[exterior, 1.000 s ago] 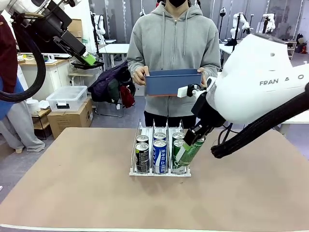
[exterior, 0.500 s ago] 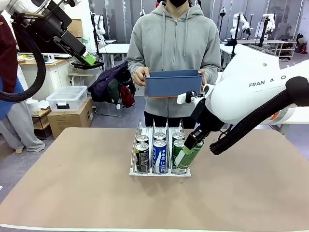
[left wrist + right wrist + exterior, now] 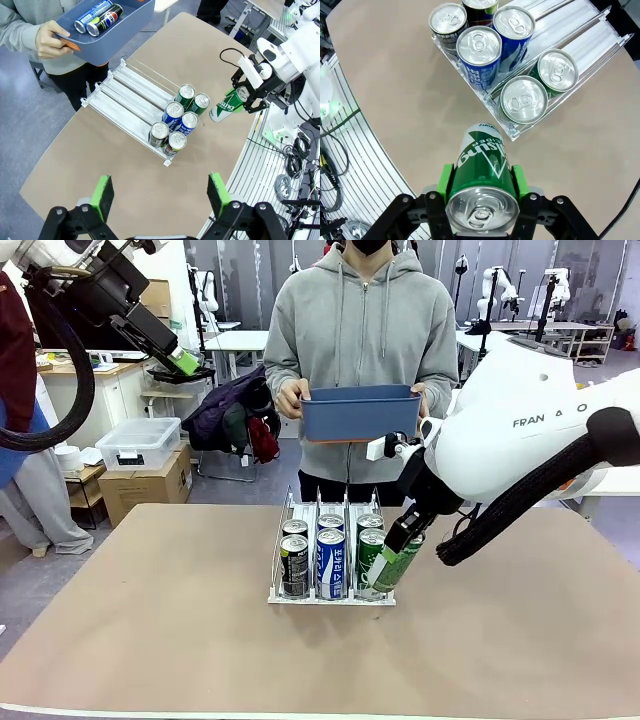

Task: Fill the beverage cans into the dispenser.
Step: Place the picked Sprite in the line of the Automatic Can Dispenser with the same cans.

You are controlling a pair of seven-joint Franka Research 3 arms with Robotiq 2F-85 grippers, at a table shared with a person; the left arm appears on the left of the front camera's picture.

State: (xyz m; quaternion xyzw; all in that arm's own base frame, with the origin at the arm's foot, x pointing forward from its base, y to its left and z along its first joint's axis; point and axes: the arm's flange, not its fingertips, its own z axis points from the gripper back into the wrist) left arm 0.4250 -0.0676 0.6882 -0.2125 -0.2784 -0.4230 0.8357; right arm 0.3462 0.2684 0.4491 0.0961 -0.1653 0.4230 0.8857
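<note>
At mid-table [image 3: 150, 620], the right claw [image 3: 400, 540] pinched a tilted green can [image 3: 392, 566] just beside the front right corner of the clear dispenser [image 3: 330, 599], where six cans [image 3: 173, 111] stood two to a lane. The left claw [image 3: 161, 194] hung spread above, while a person held a blue bin [image 3: 360, 415].

Bright, even indoor light, faint shadows on the table [image 3: 150, 620], sharp focus; wrist views bend at edges.
</note>
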